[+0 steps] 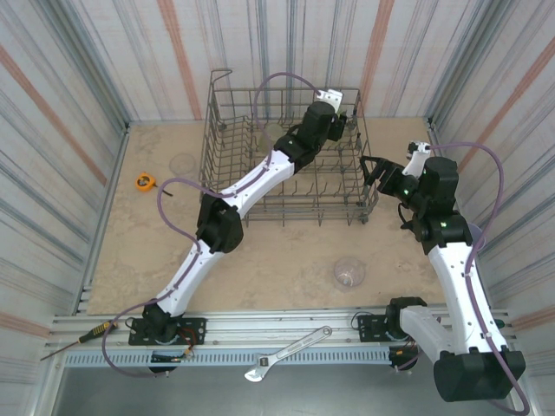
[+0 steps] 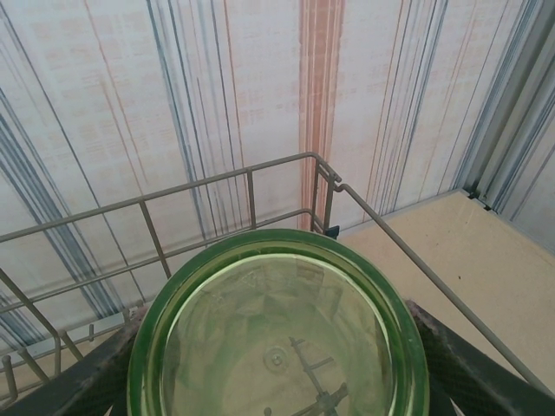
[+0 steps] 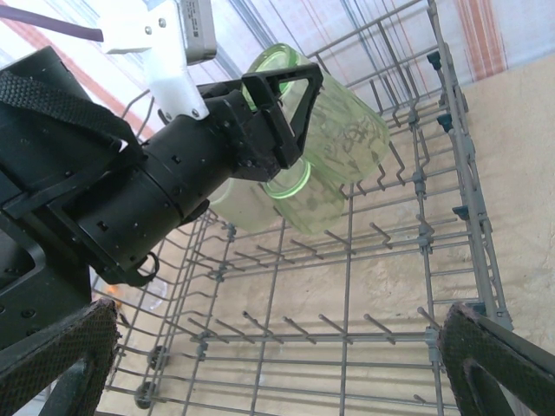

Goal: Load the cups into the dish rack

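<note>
The left arm reaches into the dish rack (image 1: 329, 217), which sits at 12 o'clock on the bench (image 1: 277, 260). The left fingers (image 3: 286, 113) hold a green cup (image 3: 347, 130) up in the air over the rack, near its 1 o'clock corner. The cup is tipped on its side, above the tines (image 3: 381, 325) and not touching them yet.

The job right now looks like setting this cup down in the rack. To do it well, the arm should turn the cup so its mouth faces down. Then it should go down slowly into a free gap between the tines. Another green cup (image 3: 299, 204) is just under it, at about 7 o'clock from it in the right wrist view, and I think that one is in the rack. The held cup should go beside that one and not bump it. The fingers should let go only when the cup rests on the wires, or it may roll away.

The left fingers are partly open and press on both sides of the green cup. The right fingers (image 3: 52, 364) are spread wide with nothing between them, just outside the rack at its 3 o'clock side.

One clear cup (image 1: 349, 273) waits on the bench at 5 o'clock from the rack. A second clear cup (image 1: 184, 163) waits at 9 o'clock.
</note>
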`<state>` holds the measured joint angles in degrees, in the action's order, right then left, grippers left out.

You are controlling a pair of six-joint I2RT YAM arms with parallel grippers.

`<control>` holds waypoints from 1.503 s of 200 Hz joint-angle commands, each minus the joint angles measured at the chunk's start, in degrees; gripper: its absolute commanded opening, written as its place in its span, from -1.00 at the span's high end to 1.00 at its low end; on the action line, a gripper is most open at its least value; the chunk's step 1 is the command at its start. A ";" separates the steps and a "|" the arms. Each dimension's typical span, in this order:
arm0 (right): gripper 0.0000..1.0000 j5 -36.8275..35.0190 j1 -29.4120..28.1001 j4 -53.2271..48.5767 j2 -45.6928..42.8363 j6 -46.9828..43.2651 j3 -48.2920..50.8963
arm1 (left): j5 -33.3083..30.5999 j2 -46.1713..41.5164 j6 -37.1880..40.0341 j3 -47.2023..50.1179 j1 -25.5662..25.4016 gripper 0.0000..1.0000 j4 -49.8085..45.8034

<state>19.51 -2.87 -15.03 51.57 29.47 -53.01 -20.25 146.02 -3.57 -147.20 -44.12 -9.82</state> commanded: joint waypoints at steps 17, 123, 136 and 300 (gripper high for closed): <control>-0.97 0.49 0.35 0.70 -0.34 0.23 0.46 | -2.33 -4.96 3.39 -0.64 -1.58 1.00 4.63; -0.97 0.37 0.40 0.71 -0.27 -0.17 0.72 | -2.71 -2.76 3.71 -1.32 -1.41 1.00 4.34; -0.97 0.36 0.37 0.66 -0.16 -0.34 0.74 | -2.71 -2.01 3.62 -1.53 -1.30 1.00 4.07; -0.97 0.05 0.42 0.56 1.32 -1.23 0.67 | 0.02 1.37 -1.06 0.51 0.26 1.00 4.38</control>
<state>19.49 -2.85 -15.00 52.49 29.30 -52.90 -20.62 146.74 -3.29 -146.63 -44.18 -7.38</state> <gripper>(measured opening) 0.986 0.669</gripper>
